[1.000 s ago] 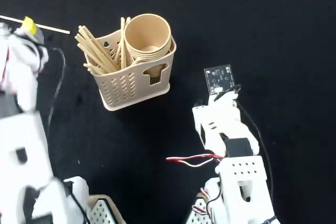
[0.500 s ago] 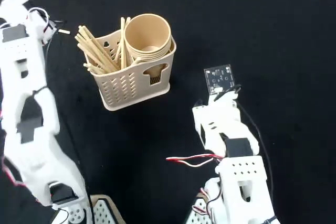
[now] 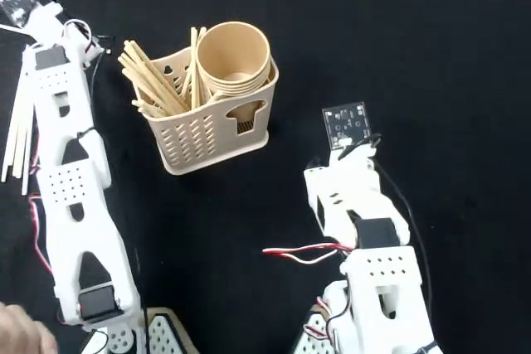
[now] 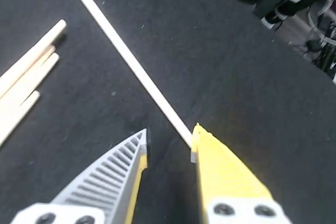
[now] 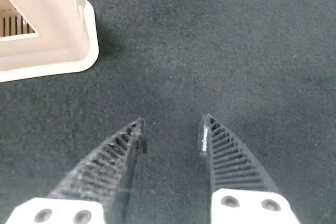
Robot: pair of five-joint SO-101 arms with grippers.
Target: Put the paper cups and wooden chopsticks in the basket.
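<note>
The left tool (image 4: 169, 132) hangs low over the far left corner of the table (image 3: 431, 55). Its grey finger and its yellow finger are spread apart with nothing between them. The right tool (image 5: 170, 129) is spread and empty too, over bare cloth near a corner of the basket (image 5: 47, 45). The table is covered in soft black cloth. The basket is a cream plastic box with little slots in its walls. Inside it sits a stack of tan paper cups (image 3: 235, 55), round and smooth, next to a bunch of wooden chopsticks (image 3: 149, 80) that lean out like a fan. More sticks are not in yet. A small bundle of pale chopsticks (image 3: 18, 134) lies flat at the left edge of the table, just beside the left arm. Smallest of all is one thin chopstick (image 4: 126, 56) lying alone. Its near end sits right at the tip of the yellow finger, and its long side runs away from the tool on a slant. I think the left arm, being much nearer, must shift a bit so the stick lies between the fingers.
</note>
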